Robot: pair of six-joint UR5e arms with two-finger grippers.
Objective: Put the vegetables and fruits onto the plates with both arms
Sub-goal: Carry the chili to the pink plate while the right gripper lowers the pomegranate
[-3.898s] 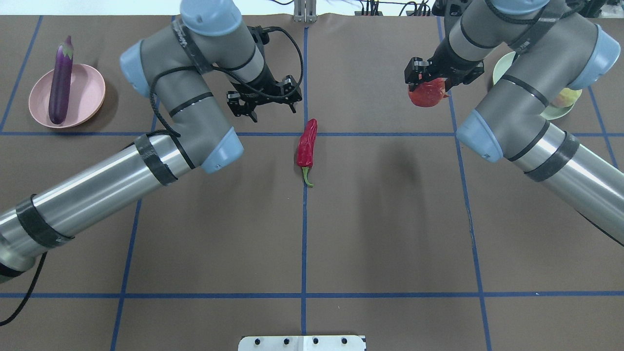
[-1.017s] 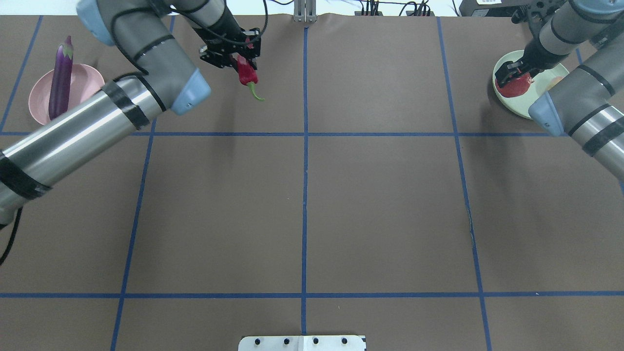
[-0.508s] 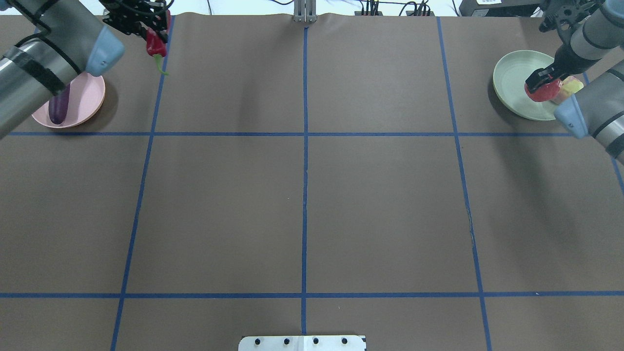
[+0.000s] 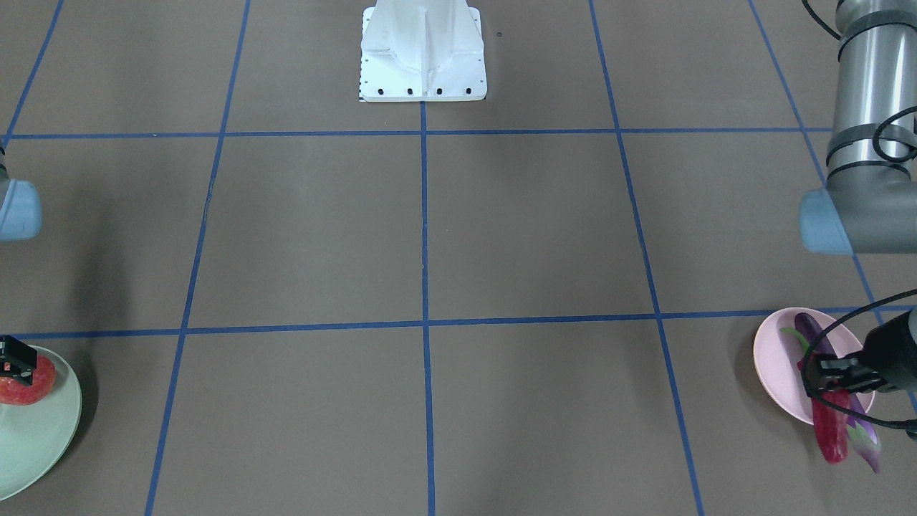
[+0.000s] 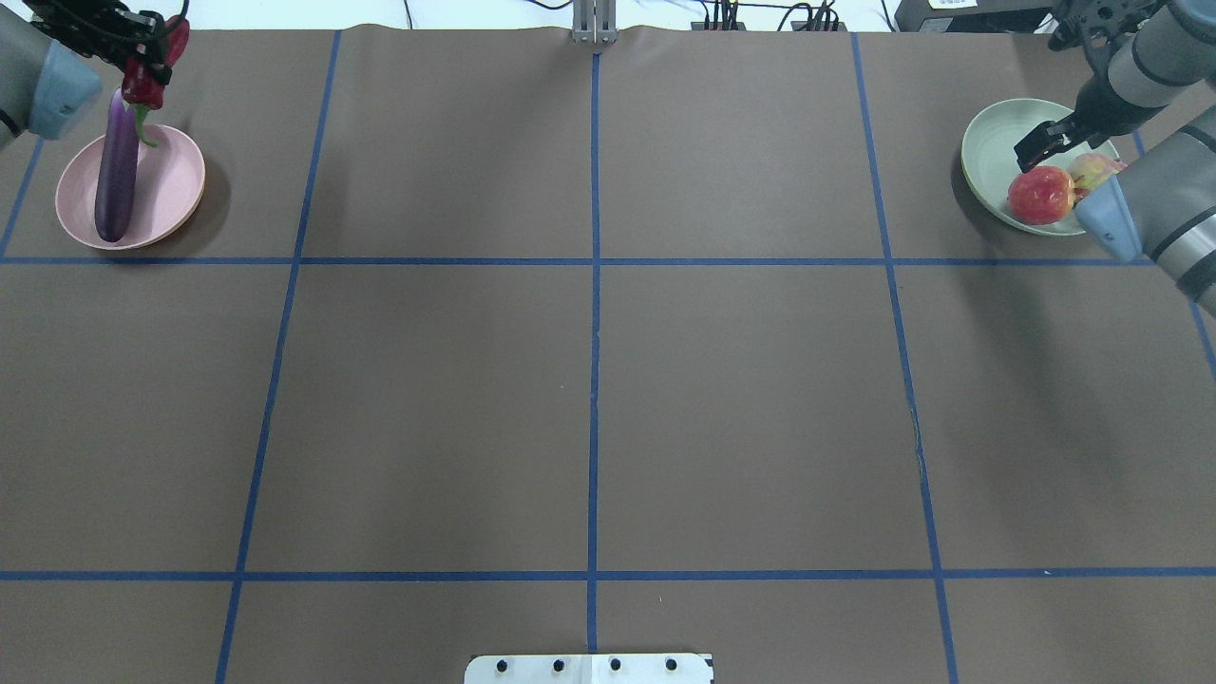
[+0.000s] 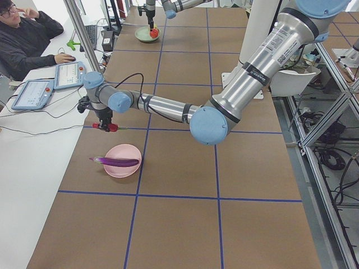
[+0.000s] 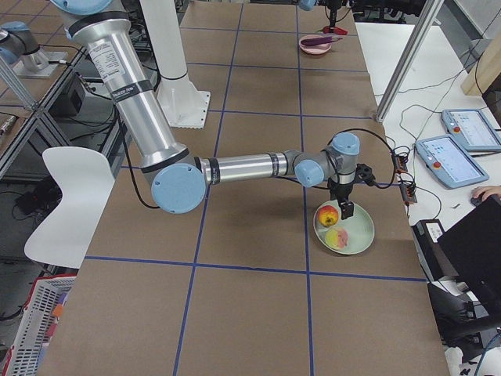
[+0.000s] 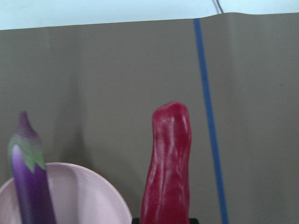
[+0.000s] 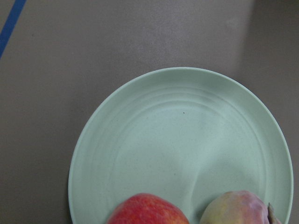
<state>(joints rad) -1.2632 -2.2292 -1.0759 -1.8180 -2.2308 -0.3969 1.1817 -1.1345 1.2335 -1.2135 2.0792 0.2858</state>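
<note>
My left gripper (image 5: pixel 141 65) is shut on the red chili pepper (image 5: pixel 144 91), which is held roughly level above the far rim of the pink plate (image 5: pixel 171 185). In the left wrist view the pepper (image 8: pixel 168 163) stands beside the eggplant's cap. The purple eggplant (image 5: pixel 116 166) lies across that plate. At the far right, the red-orange fruit (image 5: pixel 1040 195) and the peach (image 5: pixel 1094 171) rest on the mint green plate (image 5: pixel 993 152). My right gripper (image 5: pixel 1045 142) hovers open just above the red fruit, holding nothing. The right wrist view shows both fruits at the plate's (image 9: pixel 187 130) lower edge.
The brown mat is crossed by blue tape lines (image 5: pixel 594 285). The white base block (image 5: pixel 589 668) sits at the near edge. A person (image 6: pixel 25 33) sits by tablets (image 6: pixel 70 74) and cables beyond the table's far side.
The left gripper has carried the pepper further left, to above the pink plate's far rim. The right gripper has let go of the red fruit on the green plate and lifted off.
</note>
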